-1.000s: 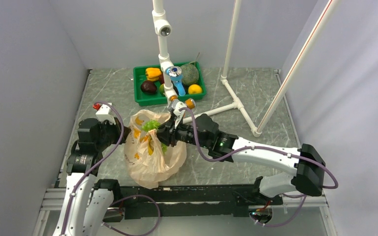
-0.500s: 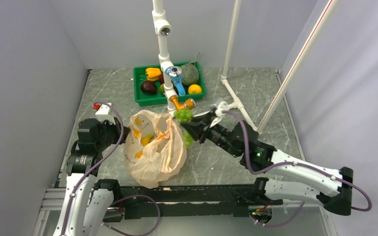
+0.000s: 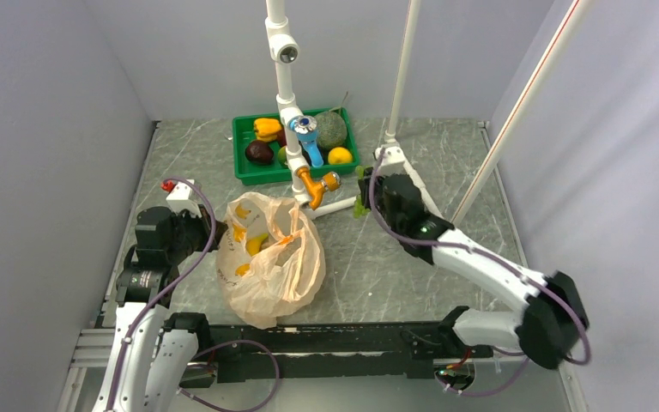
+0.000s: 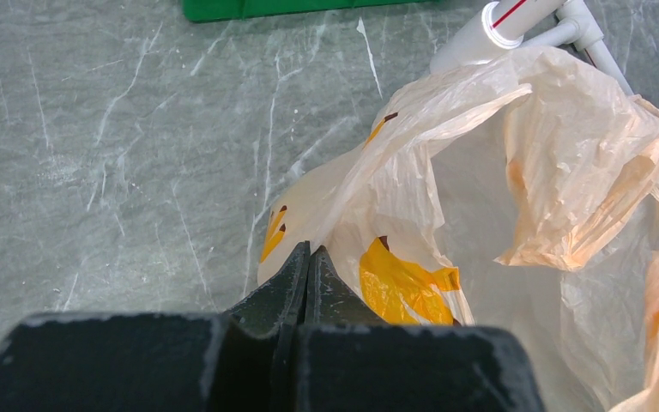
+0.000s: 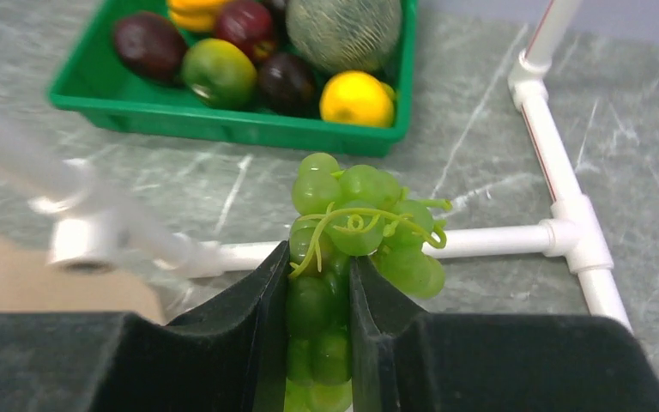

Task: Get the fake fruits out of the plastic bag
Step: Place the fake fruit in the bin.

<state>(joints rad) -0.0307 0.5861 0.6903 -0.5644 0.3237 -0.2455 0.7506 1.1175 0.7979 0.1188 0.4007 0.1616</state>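
"Where is the green bunch (image 5: 356,232)?"

"Out of the plastic bag (image 3: 270,262). The right jaws pinch it by its lower half, over the counter (image 3: 369,266) near the green tray (image 5: 223,129)."

"What's in the tray?"

"Dark maroon fruits (image 5: 148,45), a yellow-green one (image 5: 217,73) and a melon (image 5: 343,30)."

"And the left jaws?"

"Pressed together at the bag's left rim. They seem to nip the film, though it is too thin to be sure. The bag slumps on the counter, mouth open."
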